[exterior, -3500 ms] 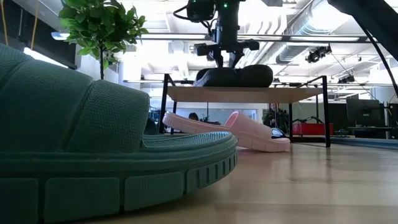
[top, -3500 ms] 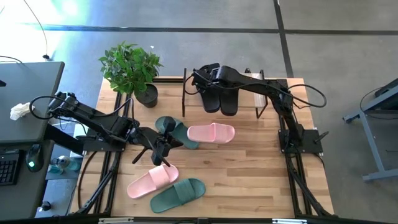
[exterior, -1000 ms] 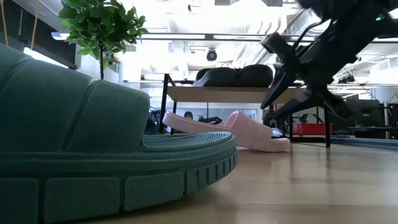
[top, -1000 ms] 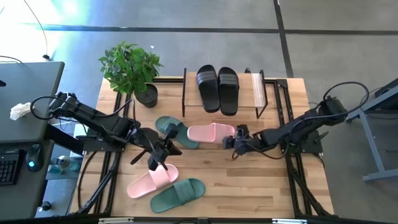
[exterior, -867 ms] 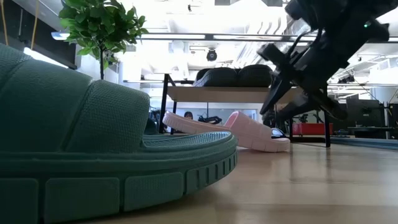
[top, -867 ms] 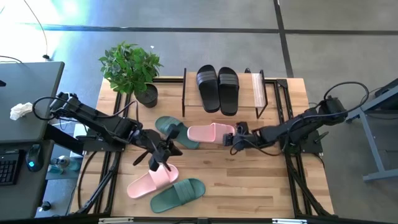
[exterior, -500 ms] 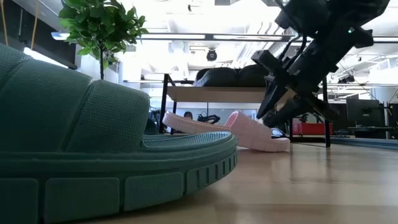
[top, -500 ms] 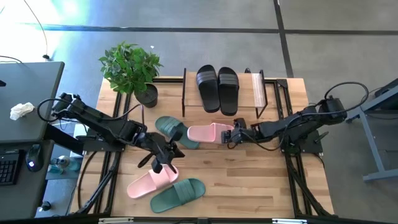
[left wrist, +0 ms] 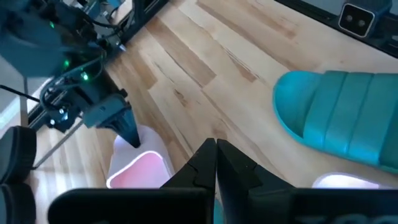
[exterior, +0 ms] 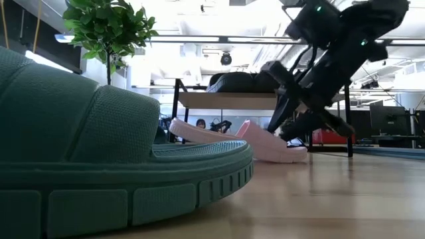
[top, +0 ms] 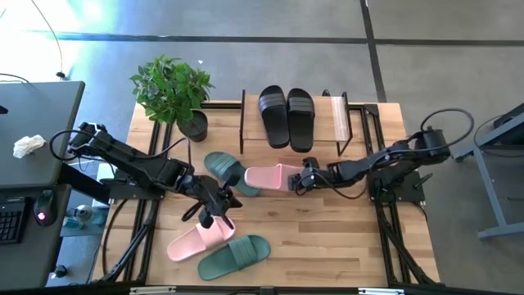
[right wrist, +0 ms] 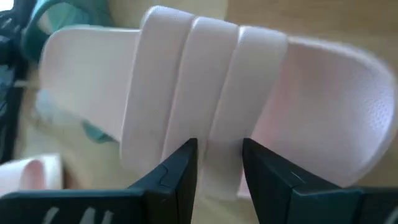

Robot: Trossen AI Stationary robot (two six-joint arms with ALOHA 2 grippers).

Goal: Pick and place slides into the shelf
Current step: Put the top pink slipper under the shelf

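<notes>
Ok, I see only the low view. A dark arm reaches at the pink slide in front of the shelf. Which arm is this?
Observer: It is the right arm. In the high view, the right pincer is at the right end of the pink slide.
Operator: Is this pincer open or shut?
Observer: Open. The right wrist view shows a gap between its fingers, with the slide's strap just ahead of it.
Operator: And the left arm? I cannot see it at all.
Observer: The left pincer is shut. It is over the tabletop, between a dark green slide and the second pink slide.
</notes>
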